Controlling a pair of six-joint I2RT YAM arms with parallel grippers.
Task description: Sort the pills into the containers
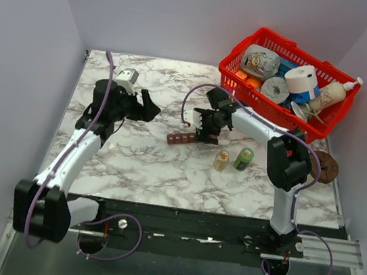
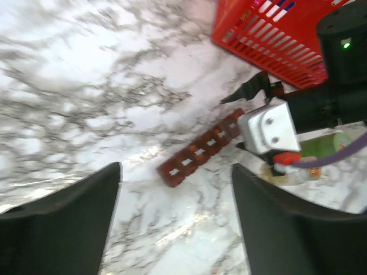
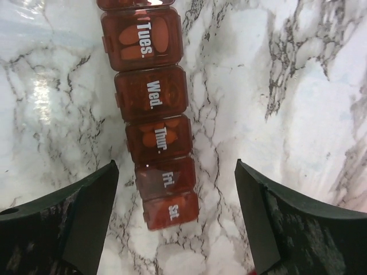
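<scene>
The dark red-brown pill organiser (image 1: 182, 138) lies on the marble table, lids shut. In the right wrist view (image 3: 157, 143) its lids read Tues to Sat. Orange pills (image 3: 133, 35) show through the Tues lid, and more through the Thur lid (image 3: 150, 138). My right gripper (image 1: 204, 136) hangs open over the organiser's right end, its fingers (image 3: 86, 217) on either side of the Fri and Sat compartments, above them. My left gripper (image 1: 149, 108) is open and empty, left of the organiser and apart from it. The left wrist view shows the strip (image 2: 200, 150) ahead of its fingers (image 2: 69, 223).
A red mesh basket (image 1: 242, 84) with bottles and tape rolls stands at the back right. A small clear tan-capped bottle (image 1: 221, 160) and a green bottle (image 1: 244, 158) stand right of the organiser. A brown object (image 1: 326, 168) lies at the table's right edge.
</scene>
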